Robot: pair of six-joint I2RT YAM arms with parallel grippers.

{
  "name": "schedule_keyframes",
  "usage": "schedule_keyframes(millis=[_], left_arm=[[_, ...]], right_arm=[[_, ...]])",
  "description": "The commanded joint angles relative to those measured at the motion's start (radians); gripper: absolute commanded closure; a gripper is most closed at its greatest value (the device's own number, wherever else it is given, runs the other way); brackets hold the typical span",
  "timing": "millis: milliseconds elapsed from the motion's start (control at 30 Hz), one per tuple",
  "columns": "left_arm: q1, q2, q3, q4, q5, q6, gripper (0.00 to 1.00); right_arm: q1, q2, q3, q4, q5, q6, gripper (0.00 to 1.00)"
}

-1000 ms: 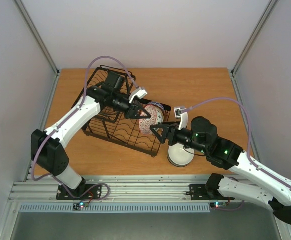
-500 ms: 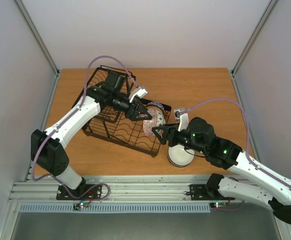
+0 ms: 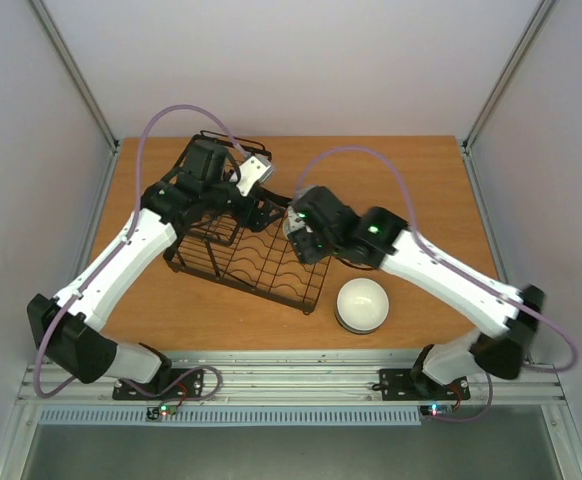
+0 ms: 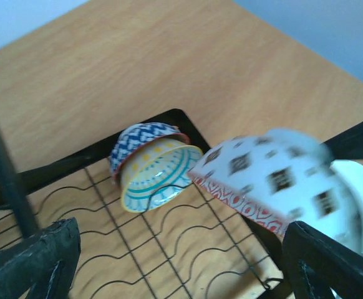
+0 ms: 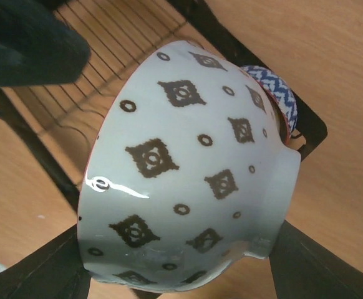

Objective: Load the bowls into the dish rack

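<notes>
The black wire dish rack [image 3: 241, 270] lies on the wooden table left of centre. A blue patterned bowl [image 4: 138, 137] and a yellow-and-teal bowl [image 4: 159, 174] lean nested at its far end. My right gripper [image 3: 296, 228] is over that corner. It is shut on a red-and-white bowl [image 5: 188, 168] with dark diamond marks, one finger at the rim side and one at the foot side. This bowl [image 4: 269, 177] sits tilted beside the nested pair. My left gripper [image 4: 181, 261] hovers open over the rack wires [image 4: 144, 249] with nothing between its fingers.
A plain white bowl [image 3: 361, 305] sits upright on the table right of the rack's near corner. The rack's raised basket section [image 3: 206, 160] is under the left arm. Grey walls enclose the table on three sides.
The left gripper opened, let go of the red-and-white bowl and drew back over the rack. The right arm swung up from beside the white bowl, and its gripper now has the red-and-white bowl at the rack's far corner.
</notes>
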Motion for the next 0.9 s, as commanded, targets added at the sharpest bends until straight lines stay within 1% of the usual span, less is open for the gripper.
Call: schedule_keyframes(millis=[0,167,300,533,867], left_arm=[[0.002,-0.05,-0.028,0.077,-0.144,-0.008,0.11],[0.009,-0.065,-0.036,0.089,-0.2,-0.004,0.11],[0.01,-0.061,-0.038,0.092,-0.197,-0.005,0.11],[0.01,-0.054,-0.041,0.099,-0.214,-0.002,0.11],[0.014,-0.066,-0.049,0.132,-0.346,-0.02,0.11]], right_arm=[[-0.002,0.216,0.134,-0.189,0.08,-0.184,0.94],[-0.002,0.383,0.176,-0.229,0.138,-0.256,0.94],[-0.002,0.444,0.171,-0.238,0.16,-0.297,0.94],[-0.002,0.482,0.147,-0.218,0.165,-0.375,0.94],[-0.002,0.542,0.16,-0.193,0.172,-0.45,0.95]])
